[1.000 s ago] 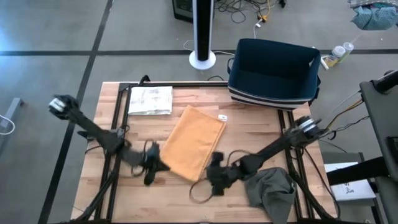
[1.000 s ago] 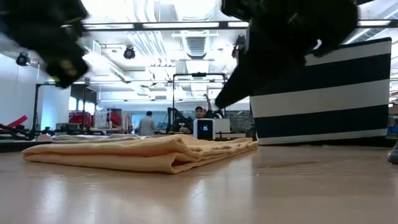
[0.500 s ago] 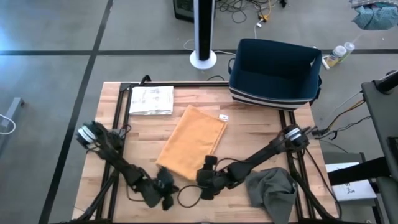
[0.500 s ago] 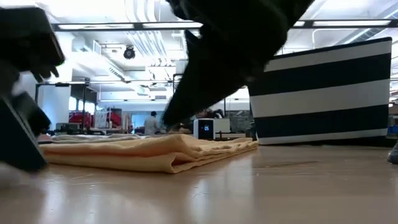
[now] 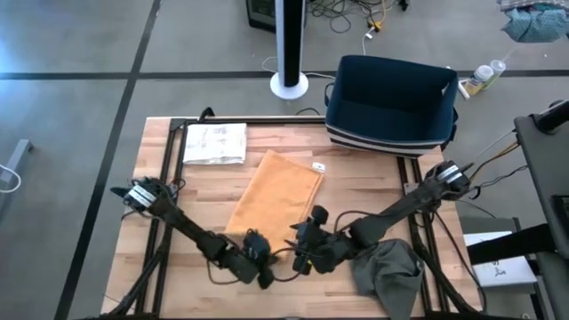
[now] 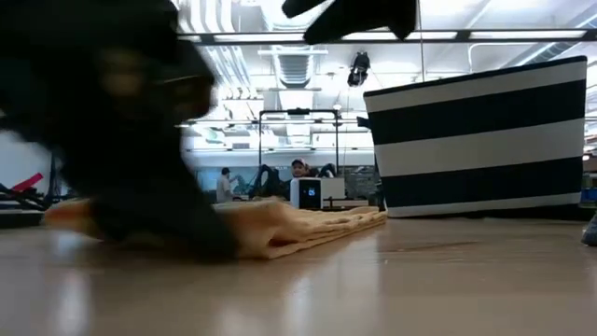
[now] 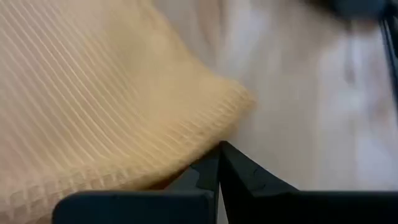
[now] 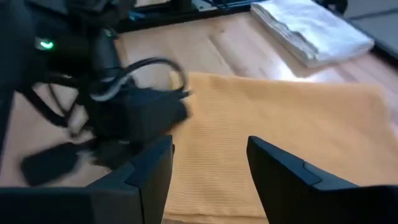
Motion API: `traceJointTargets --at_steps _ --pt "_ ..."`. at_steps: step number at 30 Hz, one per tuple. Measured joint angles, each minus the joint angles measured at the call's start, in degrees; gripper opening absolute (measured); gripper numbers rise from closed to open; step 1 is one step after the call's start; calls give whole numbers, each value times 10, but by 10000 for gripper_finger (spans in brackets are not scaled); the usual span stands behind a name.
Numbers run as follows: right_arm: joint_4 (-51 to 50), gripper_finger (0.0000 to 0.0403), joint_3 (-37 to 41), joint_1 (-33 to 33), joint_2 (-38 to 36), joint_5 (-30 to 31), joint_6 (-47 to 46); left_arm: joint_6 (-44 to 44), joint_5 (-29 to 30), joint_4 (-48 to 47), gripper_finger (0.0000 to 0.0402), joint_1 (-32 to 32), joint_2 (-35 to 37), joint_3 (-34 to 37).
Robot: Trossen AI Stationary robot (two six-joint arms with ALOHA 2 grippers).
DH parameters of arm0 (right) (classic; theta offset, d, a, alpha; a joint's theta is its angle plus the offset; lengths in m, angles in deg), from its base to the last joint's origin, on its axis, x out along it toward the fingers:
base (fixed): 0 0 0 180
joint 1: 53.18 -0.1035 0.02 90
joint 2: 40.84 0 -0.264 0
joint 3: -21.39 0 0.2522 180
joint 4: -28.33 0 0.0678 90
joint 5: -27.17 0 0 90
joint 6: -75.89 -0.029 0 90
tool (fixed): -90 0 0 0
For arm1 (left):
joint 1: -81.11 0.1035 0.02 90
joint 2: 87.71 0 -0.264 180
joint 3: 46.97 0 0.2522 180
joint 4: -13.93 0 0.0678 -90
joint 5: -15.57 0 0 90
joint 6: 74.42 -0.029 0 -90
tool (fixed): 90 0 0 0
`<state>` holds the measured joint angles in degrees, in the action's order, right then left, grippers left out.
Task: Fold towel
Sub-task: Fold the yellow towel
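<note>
At the near end of the orange towel (image 5: 276, 203), both arms have converged. The towel lies already folded into a long rectangle at the middle of the desk (image 5: 356, 191), its long axis running from about 1 o'clock, near the striped basket (image 5: 391, 93), down to about 7 o'clock, toward the front edge.

The left gripper (image 5: 260, 271) sits low at the towel's near corner, at about 6 o'clock from the cloth's centre. Its wrist view shows its dark fingers (image 7: 233, 171) closed together into a single point, touching the rounded corner of the cloth and pressing at its edge; whether any fabric is caught between them cannot be told.

The right gripper (image 5: 302, 258) is just beside it, at about 5 o'clock from the towel's centre. Its fingers (image 8: 283, 171) stand spread, empty, with the towel stretching away ahead between them and the left arm's wrist crossing in front.

The relation that matters is this: the towel's length runs straight away from both grippers toward 1 o'clock, so a further fold would likely carry the near short edge up along that axis to meet the far one. Both grippers are nearer the right corner.

A white folded cloth (image 5: 215, 142) lies at 11 o'clock and a grey cloth (image 5: 387, 271) at 4 o'clock, both well apart from the work.
</note>
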<state>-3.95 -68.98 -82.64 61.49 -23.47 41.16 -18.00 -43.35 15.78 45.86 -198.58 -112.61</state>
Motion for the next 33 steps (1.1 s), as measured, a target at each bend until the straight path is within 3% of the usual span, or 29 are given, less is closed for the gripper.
traceJointTargets --at_steps 6,10,13,16,22,26,29,33 --pt "17 199 61 15 11 -6 -84 -37 -31 -101 0 -12 77 -40" --pt "55 199 86 35 51 -8 -68 -60 -28 -198 0 -13 166 -40" --pt "129 199 87 48 88 -36 -40 -45 -7 -301 0 8 227 -12" --pt "176 199 86 56 135 -76 -20 -12 -1 -327 0 58 277 47" --pt "188 199 70 53 162 -176 -13 70 -9 -221 0 112 290 222" --pt "136 199 73 48 130 -178 -15 149 -5 -94 0 95 267 310" --pt "76 199 76 51 74 -150 -14 170 10 -14 0 61 258 333" --pt "4 199 98 57 3 -108 -17 148 -11 5 0 33 262 305"
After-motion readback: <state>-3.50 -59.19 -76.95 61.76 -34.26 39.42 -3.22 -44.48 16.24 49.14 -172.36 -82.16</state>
